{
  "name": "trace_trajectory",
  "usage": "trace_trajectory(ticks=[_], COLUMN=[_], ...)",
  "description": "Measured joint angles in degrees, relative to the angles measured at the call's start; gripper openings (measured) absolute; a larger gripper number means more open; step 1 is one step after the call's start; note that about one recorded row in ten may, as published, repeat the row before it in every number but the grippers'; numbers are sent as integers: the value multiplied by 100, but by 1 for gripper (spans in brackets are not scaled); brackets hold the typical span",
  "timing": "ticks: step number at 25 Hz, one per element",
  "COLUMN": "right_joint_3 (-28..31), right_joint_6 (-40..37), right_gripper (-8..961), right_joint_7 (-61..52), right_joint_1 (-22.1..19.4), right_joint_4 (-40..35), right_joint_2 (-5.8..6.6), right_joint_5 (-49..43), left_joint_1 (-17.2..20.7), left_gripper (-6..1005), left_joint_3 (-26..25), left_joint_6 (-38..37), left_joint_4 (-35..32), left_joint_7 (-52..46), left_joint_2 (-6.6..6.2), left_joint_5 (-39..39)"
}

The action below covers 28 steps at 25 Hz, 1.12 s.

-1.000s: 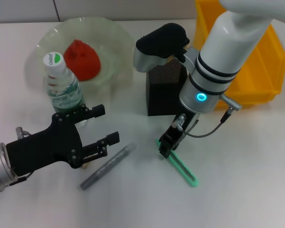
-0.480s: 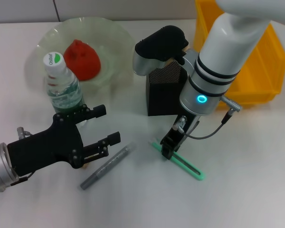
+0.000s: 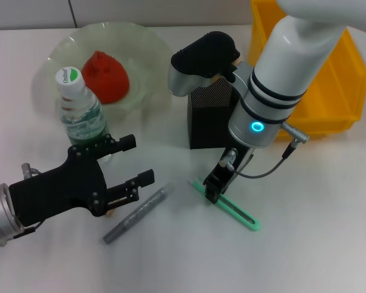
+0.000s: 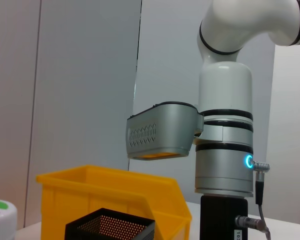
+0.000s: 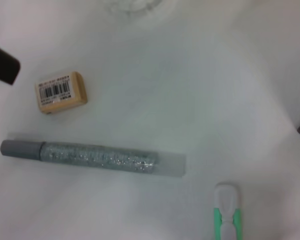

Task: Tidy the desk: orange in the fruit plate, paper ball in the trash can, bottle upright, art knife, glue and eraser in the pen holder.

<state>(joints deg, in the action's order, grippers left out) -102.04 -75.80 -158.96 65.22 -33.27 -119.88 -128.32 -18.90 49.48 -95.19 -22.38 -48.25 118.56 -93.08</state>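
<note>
The yellow plastic bin (image 3: 329, 85) is looking smooth, the black mesh cup (image 3: 212, 119) matt metal, the glue stick (image 5: 92, 158) glittery, the plate (image 3: 143, 67) translucent.

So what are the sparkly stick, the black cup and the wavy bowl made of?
The glue looks like plastic: a clear tube with silvery glitter inside and a grey cap. The pen holder looks like black metal mesh, dotted with tiny holes. The fruit plate looks like pale green see-through plastic or glass; the pictures cannot settle which.
</note>
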Motion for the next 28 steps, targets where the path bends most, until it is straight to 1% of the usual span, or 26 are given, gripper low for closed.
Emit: trace_trajectory(ticks=[4, 5, 6, 7, 11, 12, 13, 14, 17, 18, 19, 20, 22, 23, 24, 25, 28], right_joint_3=[24, 48, 70, 70, 267, 401, 672, 672, 1125, 1455, 1455, 1669, 1991, 2207, 2207, 2311, 2603], right_joint_6=[4, 1, -25, -25, -131, -170, -258, -258, -367, -418, -418, -438, -459, -467, -467, -469, -571], right_gripper=[174, 174, 174, 174, 174, 174, 174, 174, 175, 175, 175, 175, 175, 175, 175, 175, 175], right_joint_7=[-1, 0, 0, 0, 16, 68, 224, 224, 514, 696, 696, 829, 1140, 1416, 1416, 1563, 1888], right_joint_1=[-58, -136, -333, -333, -911, -1071, -1313, -1313, -1725, -2023, -2023, -2209, -2540, -2853, -2853, -3005, -3257], right_joint_4=[-104, -238, -533, -533, -1333, -1515, -1751, -1751, -2139, -2375, -2375, -2523, -2742, -2910, -2910, -2978, -3041], right_joint_2=[0, 0, 10, 10, 53, 59, 61, 61, 66, 67, 67, 68, 66, 66, 66, 71, 70], right_joint_5=[0, 0, 0, 0, -40, -48, -55, -55, -58, -39, -39, 15, 252, 606, 606, 793, 1149], left_joint_1=[4, 8, 8, 9, 9, 12, 12, 35, 47, 52, 52, 54, 55, 55, 55, 55, 50], left_gripper=[671, 671, 671, 671, 670, 670, 670, 669, 669, 669, 669, 668, 668, 668, 668, 668, 667], left_joint_3=[0, -1, -2, -5, -6, -7, -7, -9, -9, -9, -9, -10, -10, -9, -9, -9, -9], left_joint_6=[0, 1, 0, 1, 0, -1, -1, -19, -43, -49, -49, -53, -56, -58, -60, -61, -64], left_joint_4=[5, 6, 6, 6, 5, 6, 6, 5, 5, 5, 5, 5, 5, 5, 7, 9, 16], left_joint_7=[0, 0, 0, 0, 0, 0, 0, 0, 0, 0, 0, 0, -2, -7, -13, -16, -26], left_joint_2=[0, 0, 0, 0, 1, 5, 5, 7, 10, 9, 9, 9, 9, 9, 9, 9, 9], left_joint_5=[0, 1, 2, 6, 10, 24, 24, 104, 149, 150, 150, 151, 151, 151, 151, 151, 151])
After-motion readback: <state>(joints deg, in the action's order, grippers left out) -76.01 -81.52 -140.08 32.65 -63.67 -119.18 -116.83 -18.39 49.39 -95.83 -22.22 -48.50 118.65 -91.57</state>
